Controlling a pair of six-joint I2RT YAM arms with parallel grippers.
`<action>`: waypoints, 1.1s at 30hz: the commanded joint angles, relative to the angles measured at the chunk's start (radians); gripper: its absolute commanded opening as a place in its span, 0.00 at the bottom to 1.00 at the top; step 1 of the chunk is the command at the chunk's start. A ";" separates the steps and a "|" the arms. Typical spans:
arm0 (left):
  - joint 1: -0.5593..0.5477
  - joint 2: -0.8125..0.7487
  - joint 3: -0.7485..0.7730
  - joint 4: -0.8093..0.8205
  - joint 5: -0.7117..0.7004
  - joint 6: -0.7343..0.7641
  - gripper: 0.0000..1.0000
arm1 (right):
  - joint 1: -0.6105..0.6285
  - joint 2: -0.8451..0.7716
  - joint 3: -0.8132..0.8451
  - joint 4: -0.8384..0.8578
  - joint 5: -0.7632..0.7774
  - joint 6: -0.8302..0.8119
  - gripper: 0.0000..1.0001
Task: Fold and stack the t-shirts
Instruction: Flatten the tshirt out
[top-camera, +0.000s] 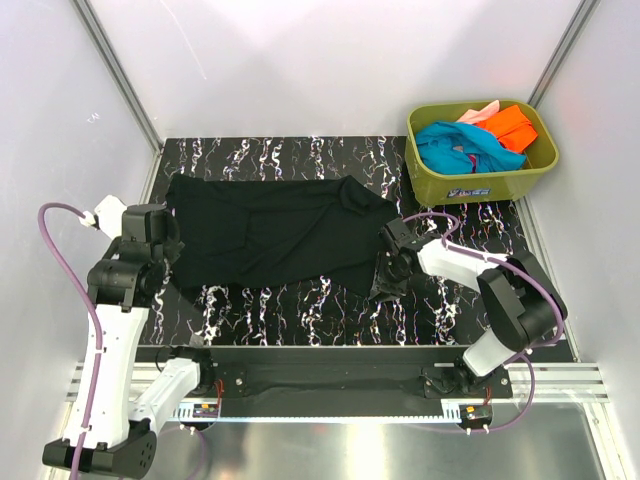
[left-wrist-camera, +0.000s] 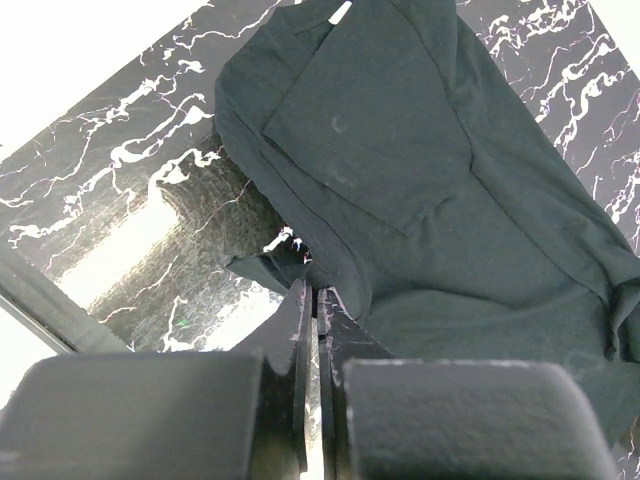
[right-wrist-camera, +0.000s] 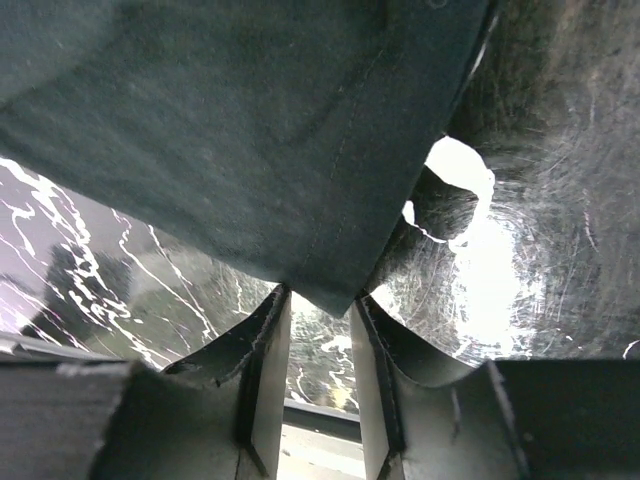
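The left pincer (left-wrist-camera: 312, 292) is pressed together, its two fingers flat against each other. The black tee (top-camera: 270, 230) reaches right up to the tips, and a small fold of its edge seems nipped between them. From this pincer the tee spreads ahead and to the right, with one folded panel lying on top of the rest. To the left of the tips is bare table (top-camera: 280, 305).

The right pincer (right-wrist-camera: 320, 318) stands apart, with a clear gap between the fingers (right-wrist-camera: 268, 340) through which the table shows. A corner of the black tee comes to a point just at the mouth of that gap. It is not clamped. The cloth runs on from there ahead of the pincer.

In the top view the tee stretches between the two pincers, the left one holding its left edge well up off the table and the right one at its near right corner. Beyond the right pincer, well apart, sits the tub (top-camera: 430, 180). It holds the teal tee (top-camera: 455, 148), the orange tee (top-camera: 512, 125) and the pink tee (top-camera: 478, 114), all bunched together.
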 joint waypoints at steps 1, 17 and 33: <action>0.004 -0.026 -0.003 0.027 0.006 0.013 0.00 | 0.014 0.027 -0.017 0.043 0.115 0.048 0.37; 0.004 -0.072 0.084 -0.018 -0.020 0.096 0.00 | 0.014 -0.077 0.146 -0.130 0.237 -0.062 0.00; 0.004 0.038 0.695 0.065 -0.075 0.364 0.00 | -0.193 -0.308 0.823 -0.529 0.331 -0.394 0.00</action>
